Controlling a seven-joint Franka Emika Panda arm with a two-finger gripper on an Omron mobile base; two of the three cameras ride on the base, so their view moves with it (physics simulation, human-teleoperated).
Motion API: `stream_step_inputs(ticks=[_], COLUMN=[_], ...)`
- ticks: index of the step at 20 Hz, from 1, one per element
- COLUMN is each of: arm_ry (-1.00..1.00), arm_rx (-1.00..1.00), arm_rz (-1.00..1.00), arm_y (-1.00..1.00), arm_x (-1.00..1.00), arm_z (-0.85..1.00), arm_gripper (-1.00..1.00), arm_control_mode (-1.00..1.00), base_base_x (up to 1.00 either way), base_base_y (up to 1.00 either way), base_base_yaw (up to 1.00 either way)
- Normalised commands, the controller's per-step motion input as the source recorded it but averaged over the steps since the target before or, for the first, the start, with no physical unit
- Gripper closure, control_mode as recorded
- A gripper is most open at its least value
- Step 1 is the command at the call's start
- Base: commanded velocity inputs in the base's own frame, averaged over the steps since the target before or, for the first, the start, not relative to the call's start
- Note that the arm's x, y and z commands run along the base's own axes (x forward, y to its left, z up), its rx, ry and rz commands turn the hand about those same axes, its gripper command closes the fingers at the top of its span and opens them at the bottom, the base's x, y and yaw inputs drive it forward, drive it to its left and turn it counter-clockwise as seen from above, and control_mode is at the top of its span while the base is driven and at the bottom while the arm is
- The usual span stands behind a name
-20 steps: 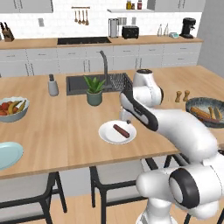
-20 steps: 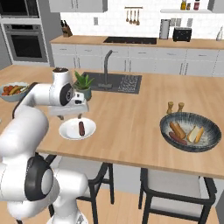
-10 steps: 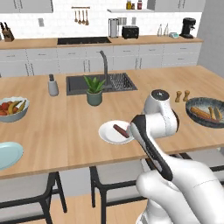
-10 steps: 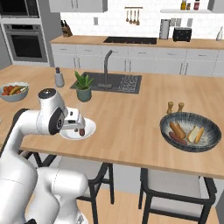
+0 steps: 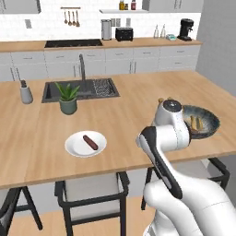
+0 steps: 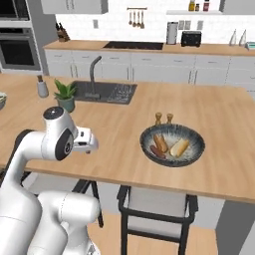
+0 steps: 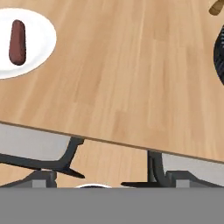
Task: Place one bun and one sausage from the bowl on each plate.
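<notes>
Island counter (image 5: 120, 110): light wood top, spanning the middle of both base views. Sink (image 5: 80, 90): dark, set into the counter at upper left of centre, with a faucet (image 5: 81, 64) at its near side. Potted plant (image 5: 67, 98): just in front of the sink's left part. Grey dispenser (image 5: 26, 93): left of the sink, near the frame edge. Two small wooden shakers (image 6: 164, 118): side by side, centre of the right base view. Back counter: toaster (image 5: 124, 33) and coffee maker (image 5: 185, 29), upper right. Utensils (image 5: 70, 17) hang on the wall, top left. Chair (image 5: 94, 191): under the counter's near edge, lower centre.
</notes>
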Motion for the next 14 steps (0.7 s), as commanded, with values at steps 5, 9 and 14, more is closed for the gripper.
stream_step_inputs(ticks=[5,9,14], arm_ry=[0.00,0.00,0.00], arm_rx=[0.00,0.00,0.00], arm_rz=[0.00,0.00,0.00], arm_y=[0.00,0.00,0.00], arm_x=[0.00,0.00,0.00], arm_z=[0.00,0.00,0.00], arm_gripper=[-1.00,-1.00,-1.00], arm_control_mode=[1.00,1.00,1.00], base_base_x=[0.00,-0.01,0.06], base_base_y=[-0.99,-0.45,-0.29], base_base_yaw=[-0.08,-0.30,-0.28])
